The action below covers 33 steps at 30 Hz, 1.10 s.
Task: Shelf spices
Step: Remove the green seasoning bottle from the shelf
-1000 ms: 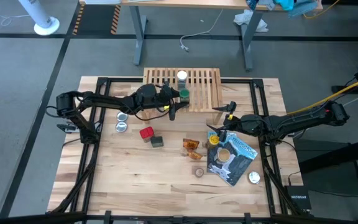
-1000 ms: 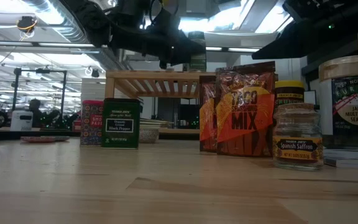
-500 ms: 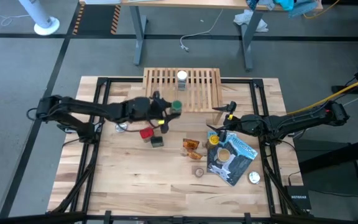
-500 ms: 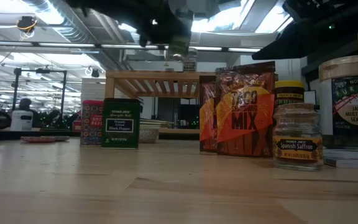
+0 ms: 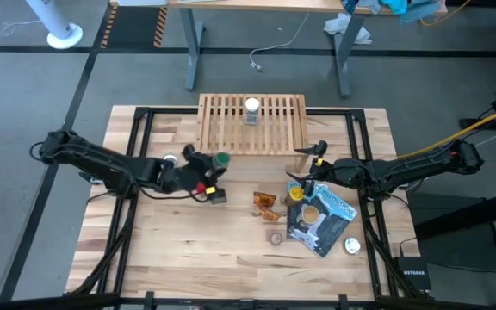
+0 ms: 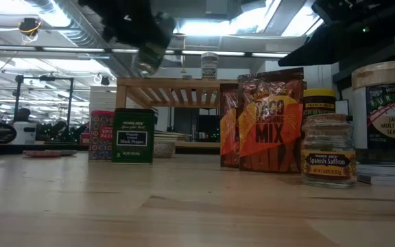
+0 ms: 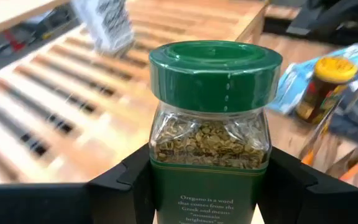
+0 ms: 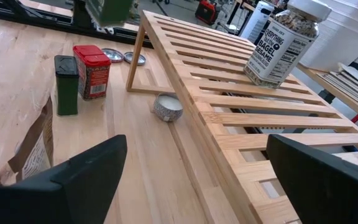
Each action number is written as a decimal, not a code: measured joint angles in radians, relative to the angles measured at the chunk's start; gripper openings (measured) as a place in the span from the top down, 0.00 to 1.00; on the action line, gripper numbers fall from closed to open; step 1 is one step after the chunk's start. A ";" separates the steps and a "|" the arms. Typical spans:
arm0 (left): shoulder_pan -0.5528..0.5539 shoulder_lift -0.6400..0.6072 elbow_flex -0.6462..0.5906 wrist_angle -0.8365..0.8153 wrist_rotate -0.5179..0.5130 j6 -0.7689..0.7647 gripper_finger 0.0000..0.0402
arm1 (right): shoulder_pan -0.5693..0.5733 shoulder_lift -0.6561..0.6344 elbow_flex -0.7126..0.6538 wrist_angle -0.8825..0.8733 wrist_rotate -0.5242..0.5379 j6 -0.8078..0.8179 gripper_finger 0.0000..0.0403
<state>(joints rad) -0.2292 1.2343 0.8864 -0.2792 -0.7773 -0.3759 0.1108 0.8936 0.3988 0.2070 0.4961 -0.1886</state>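
My left gripper is shut on a green-capped spice jar, above the table in front of the shelf's left end; the low view shows this jar high and tilted. The light-wood slatted shelf stands at the far middle, and a white-capped jar stands on its slats. A red tin and a dark tin stand on the table under my left arm. My right gripper hangs open at the shelf's right front corner, holding nothing. My left gripper pinches the jar's glass body between its two fingers, below the green cap, on two opposite sides. The fingers come from the table's left, slanting a little down. The jar is lifted clear of table and shelf, tilted.
Orange packets, a yellow-capped jar, a tan-capped jar and a blue-and-black book lie at the right middle. A silver disc lies by my left arm. A small round dish sits under the shelf's edge.
My left gripper has drawn back from the shelf's near edge toward the table's left and near side, carrying the green-capped jar with it. The wrist has turned, and the jar now hangs tilted above the tins. My right arm has kept still.
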 joint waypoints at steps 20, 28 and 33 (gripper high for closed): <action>-0.321 -0.208 -0.307 -0.235 -0.313 -0.574 0.52 | 0.000 0.000 0.000 0.000 -0.010 0.000 0.03; -0.460 -0.288 -0.476 -0.231 -0.420 -0.780 0.52 | 0.000 0.000 0.000 0.000 -0.010 0.000 0.03; -0.516 -0.287 -0.557 -0.194 -0.435 -0.875 0.52 | 0.000 0.000 0.000 0.000 -0.010 0.000 0.03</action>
<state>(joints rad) -0.7452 0.9472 0.3297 -0.4734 -1.2124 -1.2514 0.1112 0.8940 0.3988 0.2070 0.4857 -0.1883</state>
